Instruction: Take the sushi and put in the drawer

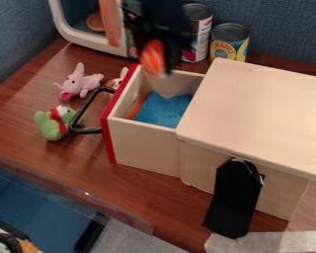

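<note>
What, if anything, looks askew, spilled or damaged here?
No spill or damage stands out. The one oddity is a black flat piece slanting against the side of the wooden box, seemingly unrelated to the task.

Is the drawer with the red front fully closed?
No, the drawer stands pulled out of the wooden box, with something blue visible inside it.

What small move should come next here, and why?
Probably a short shift toward the camera, over the blue cloth in the open drawer, before lowering: the orange sushi at the gripper looks close to the drawer's far rim, so going straight down might catch that wall.
</note>
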Available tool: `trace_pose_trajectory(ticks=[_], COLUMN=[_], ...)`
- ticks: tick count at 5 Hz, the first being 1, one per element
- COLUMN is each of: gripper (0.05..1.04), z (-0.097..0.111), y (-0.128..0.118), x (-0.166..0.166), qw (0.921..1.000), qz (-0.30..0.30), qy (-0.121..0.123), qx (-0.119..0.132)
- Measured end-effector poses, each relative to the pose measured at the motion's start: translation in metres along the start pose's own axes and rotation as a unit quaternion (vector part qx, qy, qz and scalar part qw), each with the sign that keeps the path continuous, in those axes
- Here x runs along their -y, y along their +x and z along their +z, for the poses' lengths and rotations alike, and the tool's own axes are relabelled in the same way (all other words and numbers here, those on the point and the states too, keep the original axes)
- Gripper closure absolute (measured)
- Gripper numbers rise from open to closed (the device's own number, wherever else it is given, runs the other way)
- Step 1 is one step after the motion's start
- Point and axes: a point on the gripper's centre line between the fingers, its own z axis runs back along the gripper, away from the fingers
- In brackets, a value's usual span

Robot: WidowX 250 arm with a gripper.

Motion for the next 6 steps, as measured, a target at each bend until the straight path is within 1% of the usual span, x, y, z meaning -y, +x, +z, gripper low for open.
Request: trace_pose_trajectory(ticks=[1, 2, 3, 4, 5, 6], gripper=[0.505, 0.506, 0.506, 0.506, 0.506, 0.506], z=[-0.017, -0.022, -0.025, -0.024, -0.027, 0.006], y=[0.007, 0.013, 0.007, 0.003, -0.029, -0.025], x=[0.028, 0.028, 0.022, 0.016, 0.005, -0.002], qw=[0.9991, 0.9988, 0.999, 0.9992, 0.9978, 0.9983], qz=[-0.034, -0.033, -0.006, 0.018, 0.039, 0.055], qy=[0.006, 0.011, 0.017, 0.016, 0.015, 0.011], qx=[-0.025, -0.034, -0.041, -0.032, -0.052, 0.017])
